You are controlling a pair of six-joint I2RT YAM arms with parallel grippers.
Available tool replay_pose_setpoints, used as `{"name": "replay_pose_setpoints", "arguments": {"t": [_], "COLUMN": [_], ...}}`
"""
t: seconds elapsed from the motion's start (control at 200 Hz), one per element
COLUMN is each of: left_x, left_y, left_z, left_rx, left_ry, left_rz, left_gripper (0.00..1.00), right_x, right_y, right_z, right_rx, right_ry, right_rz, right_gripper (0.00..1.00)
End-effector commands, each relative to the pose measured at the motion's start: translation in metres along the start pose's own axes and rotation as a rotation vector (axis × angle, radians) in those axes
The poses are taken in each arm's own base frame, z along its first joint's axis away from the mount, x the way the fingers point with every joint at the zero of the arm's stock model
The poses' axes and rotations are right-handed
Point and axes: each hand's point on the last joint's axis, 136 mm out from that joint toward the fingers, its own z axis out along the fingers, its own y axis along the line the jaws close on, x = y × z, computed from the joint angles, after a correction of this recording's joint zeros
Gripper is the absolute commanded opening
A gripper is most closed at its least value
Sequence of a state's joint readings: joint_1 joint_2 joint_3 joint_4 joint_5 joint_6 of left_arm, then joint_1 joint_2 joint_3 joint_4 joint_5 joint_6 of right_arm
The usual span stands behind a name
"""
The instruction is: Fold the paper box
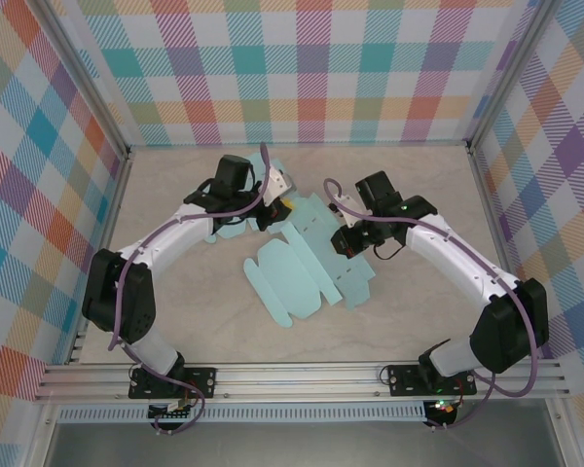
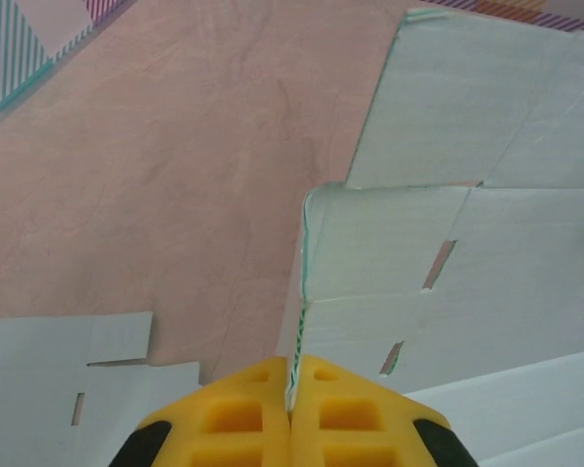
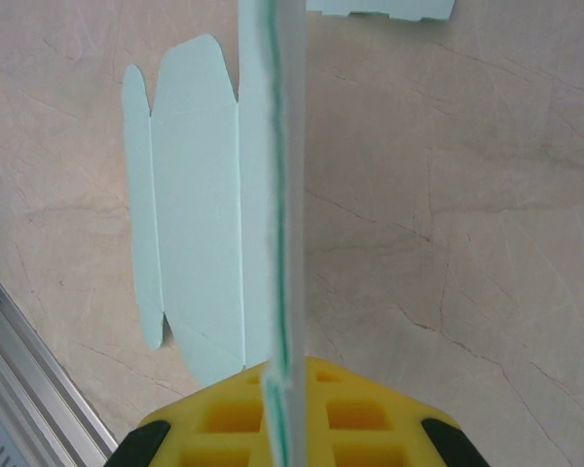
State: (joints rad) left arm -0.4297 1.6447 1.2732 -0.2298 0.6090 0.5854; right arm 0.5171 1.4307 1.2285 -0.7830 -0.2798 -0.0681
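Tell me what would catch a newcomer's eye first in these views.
The pale teal paper box stands out, a cut blank with its gripped edges held up over the middle of the table. The yellow-tipped left pincer is shut on one panel's edge, and the right pincer on a panel seen edge-on. Bright plaid walls ring the table.

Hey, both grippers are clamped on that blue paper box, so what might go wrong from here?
1. The left gripper and right gripper both pinch thin edges of the paper box; moving them apart may tear it.
2. The left grip holds only a sliver of edge, so the panel might slip out.
3. Flaps lying on the table could drag and crease off the fold lines.
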Motion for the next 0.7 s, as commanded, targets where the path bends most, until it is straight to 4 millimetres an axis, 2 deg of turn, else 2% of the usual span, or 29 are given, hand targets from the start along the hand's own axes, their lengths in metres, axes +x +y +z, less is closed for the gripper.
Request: {"name": "replay_pose_setpoints", "arguments": {"t": [0.0,0.055,0.17,0.265,0.38,0.57,0.695], "left_x": [-0.001,-0.001,0.001,0.004,0.015,0.027,0.033], "left_y": [0.009,0.013,0.019,0.023,0.027,0.022,0.021], "left_z": [0.001,0.002,-0.002,-0.009,-0.019,-0.026,-0.026], "left_rx": [-0.065,-0.111,-0.221,-0.311,-0.400,-0.434,-0.439], "left_ry": [-0.015,-0.027,-0.056,-0.119,-0.188,-0.241,-0.247], "left_rz": [0.002,-0.007,-0.048,-0.097,-0.168,-0.185,-0.204], "left_gripper": [0.00,0.00,0.00,0.00,0.00,0.00,0.00], "right_x": [-0.009,-0.010,-0.009,-0.007,-0.007,-0.002,0.002], "right_y": [0.000,-0.004,-0.020,-0.029,-0.037,-0.062,-0.075], "right_z": [-0.004,-0.005,-0.010,-0.018,-0.033,-0.058,-0.065], "right_rx": [0.017,0.044,0.140,0.208,0.266,0.305,0.268], "right_ry": [-0.022,-0.030,-0.057,-0.101,-0.182,-0.339,-0.447], "right_rz": [-0.023,-0.016,0.021,0.054,0.108,0.275,0.354], "right_gripper": [0.03,0.10,0.42,0.55,0.66,0.69,0.73]}}
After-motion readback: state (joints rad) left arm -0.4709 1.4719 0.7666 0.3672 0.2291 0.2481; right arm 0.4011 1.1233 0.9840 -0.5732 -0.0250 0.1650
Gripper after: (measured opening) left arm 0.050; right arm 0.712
